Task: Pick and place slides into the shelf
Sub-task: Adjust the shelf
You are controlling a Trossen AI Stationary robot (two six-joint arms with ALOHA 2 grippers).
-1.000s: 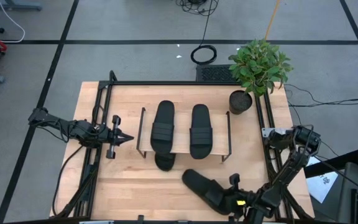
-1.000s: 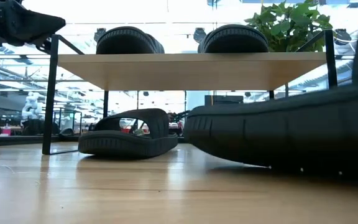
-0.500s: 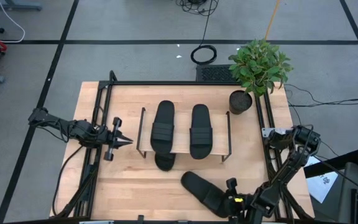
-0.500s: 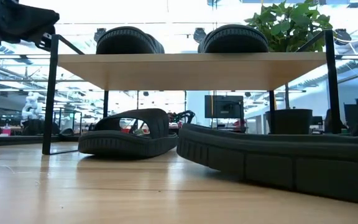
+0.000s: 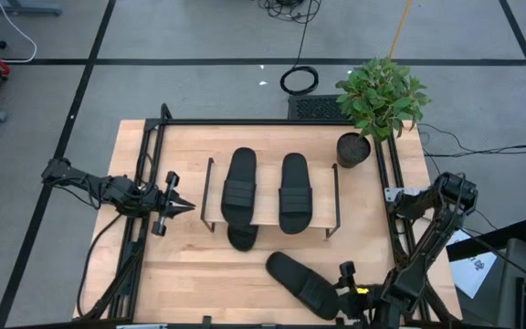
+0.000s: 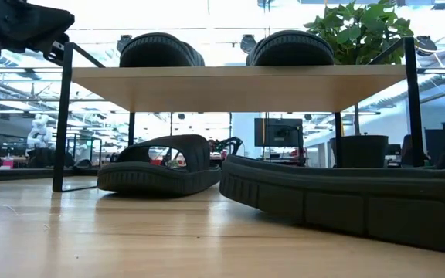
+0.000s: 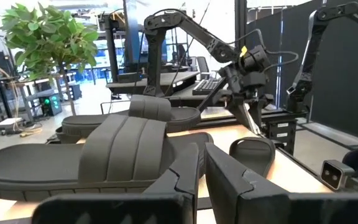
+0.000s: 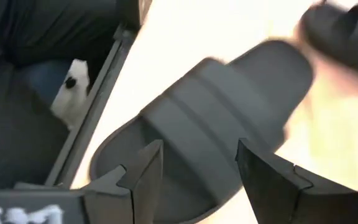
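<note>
Lying loose: one slide (image 5: 301, 283), matte black and rubbery, a long oval sole with a wide ribbed strap, flat and slantwise on the worktop (image 5: 190, 265) near its front edge, forward of the shelf.
Right gripper (image 5: 347, 294): jaws spread apart and released, with nothing between the fingers (image 8: 143, 171); in the right wrist view the slide's toe end lies just ahead of the two dark tips, seemingly not touching them, though that view is blurred.
Shelf (image 5: 272, 219): low rack with a light wood plank top and thin black wire side frames, standing mid-worktop.
On the plank: two slides (image 5: 239, 189) side by side, lengthwise, straps up; their ridged rims show above the plank edge in the low view.
Under the plank: a fourth slide (image 6: 161, 167) resting flat on the worktop, its tip poking out past the shelf's front edge in the high view.
Left gripper (image 5: 183, 206): level beside the shelf's left frame, jaws nearly together on nothing, only a thin slit between the dark fingers (image 7: 182, 177).
Worktop: pale wood planks with visible grain, bordered by black metal rails.
Potted plant (image 5: 380, 96): leafy green in a dark round pot, at the far right corner.
</note>
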